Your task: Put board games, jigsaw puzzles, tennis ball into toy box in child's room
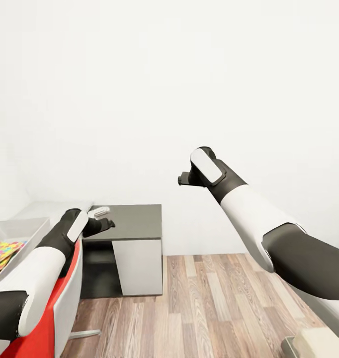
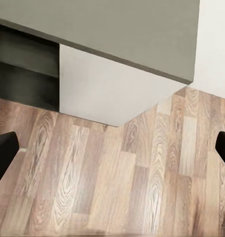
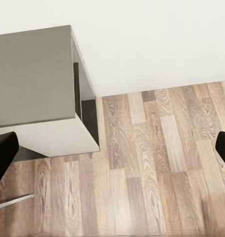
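Left gripper [image 1: 110,223]: dark, empty, fingers spread wide. In the left wrist view its two fingertips [image 2: 3,150] sit at opposite edges of the frame with bare wood-plank floor [image 2: 117,182] between them. In the head view it hangs at the near edge of the dark grey table section [image 1: 132,221].

Right gripper [image 1: 182,180]: dark, empty, likewise spread wide, fingertips [image 3: 2,153] at opposite frame edges in the right wrist view. In the head view it is raised against the white wall [image 1: 189,74], well above the floor and to the right of the table.

Left arm [image 1: 40,268]: white shell with dark joints, lying over the red chair [image 1: 45,328].

Right arm [image 1: 259,223]: white forearm, dark elbow, reaching up and forward from the right of the head view.

Table, lower section: dark grey top on a white side panel [image 1: 138,266], with a dark open recess beside the panel. A small white object [image 1: 98,212] lies on the top near the left gripper; what it is cannot be told.

Table, pale grey section [image 1: 50,209]: joins the dark section, carries the toy box.

Toy box [image 1: 20,229]: light grey tray with sloping sides, at the left edge of the head view.

Jigsaw puzzle [image 1: 4,251]: flat, multicolour interlocking pattern, lying inside the toy box, partly cut off by the frame edge.

Bed corner [image 1: 318,345]: beige, at the lower right of the head view.
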Robot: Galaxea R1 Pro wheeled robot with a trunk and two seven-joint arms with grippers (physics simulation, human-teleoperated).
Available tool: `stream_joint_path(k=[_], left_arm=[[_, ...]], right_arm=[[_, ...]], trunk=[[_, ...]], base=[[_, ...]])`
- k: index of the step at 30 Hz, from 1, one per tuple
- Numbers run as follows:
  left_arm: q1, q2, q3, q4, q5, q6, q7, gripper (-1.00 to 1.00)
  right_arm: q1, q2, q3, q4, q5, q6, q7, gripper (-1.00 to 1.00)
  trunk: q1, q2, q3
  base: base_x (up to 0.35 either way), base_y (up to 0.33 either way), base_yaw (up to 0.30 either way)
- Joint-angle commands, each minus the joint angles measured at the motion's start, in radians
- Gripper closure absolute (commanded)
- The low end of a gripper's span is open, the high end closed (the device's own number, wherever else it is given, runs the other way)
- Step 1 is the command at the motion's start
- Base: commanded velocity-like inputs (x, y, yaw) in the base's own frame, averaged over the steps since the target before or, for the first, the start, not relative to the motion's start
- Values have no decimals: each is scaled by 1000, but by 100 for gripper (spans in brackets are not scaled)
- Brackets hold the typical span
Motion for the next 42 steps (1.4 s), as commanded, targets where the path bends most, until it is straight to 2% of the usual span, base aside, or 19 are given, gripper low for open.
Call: stream_joint_path(k=[1,4,10,11,13,19,22,30,38,42], left_arm=[[3,0,-2,0,9,3,9,-100],[17,-3,-4,0,9,-11,9,-100],[52,-13,-13,12,9,-82,13,-100],[55,-19,-25,16,9,-89,15,-100],[57,-28,-42,19,8,-93,16,-100],[58,-55,-120,14,9,-96,14,-100],[59,-59,-134,14,9,-97,12,-100],[59,-58,-141,13,8,-98,9,-100],[59,-57,-143,17,7,-99,9,-100],[93,-54,-143,22,7,-137,9,-100]], right_arm=[[-1,0,2,8,-8,1,-9,-100],[17,0,2,27,-7,-5,-8,-100],[158,0,3,44,2,-47,11,-100],[194,0,3,45,5,-57,20,-100],[217,0,3,45,6,-64,28,-100],[239,0,2,47,12,-70,41,-100],[241,0,2,48,13,-70,42,-100],[241,0,3,62,13,-72,43,-100],[243,0,3,66,16,-74,43,-100],[260,0,4,92,16,-93,43,-100]], trunk=[[0,-2,-3],[0,-2,-4],[0,-2,-5],[0,-2,-6],[0,-2,-7],[0,-2,-11],[0,-2,-11],[0,-2,-12],[0,-2,-12],[0,-2,-12]], base=[[-104,0,240],[-60,0,241],[-13,0,219],[-2,0,202],[-2,0,185],[0,0,-24],[0,0,-228],[0,0,-261],[0,0,-60],[-3,2,-5]])
